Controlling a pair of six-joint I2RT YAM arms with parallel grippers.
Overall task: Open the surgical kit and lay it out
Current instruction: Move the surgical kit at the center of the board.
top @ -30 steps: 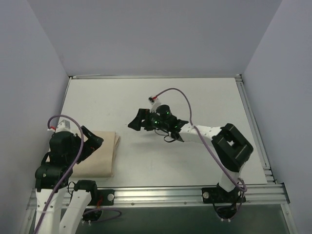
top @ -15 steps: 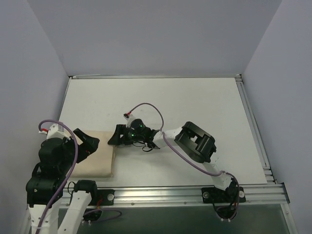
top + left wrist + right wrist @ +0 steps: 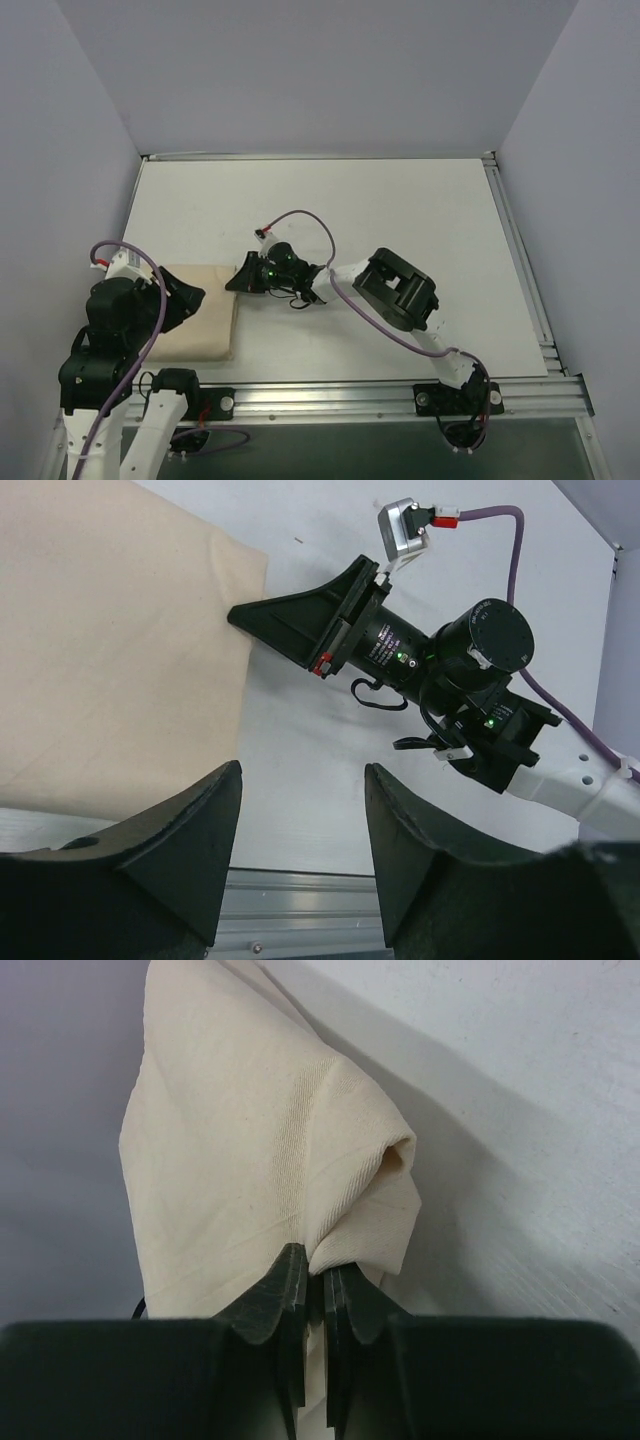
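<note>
The white bench (image 3: 400, 210) spreads wide under both arms, and at its near left corner lies the folded beige cloth wrap (image 3: 205, 322), flat on the surface. The right pincer (image 3: 315, 1268) reaches across — fingers pressed together on a puckered fold at the wrap's far right corner. The left pincer (image 3: 302, 780) hangs spread above the wrap's right edge, holding nothing.

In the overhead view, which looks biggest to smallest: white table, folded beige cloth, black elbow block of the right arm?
Largest: white table.
Next, unranked: folded beige cloth and black elbow block look alike; the block sits nearer the camera.
</note>
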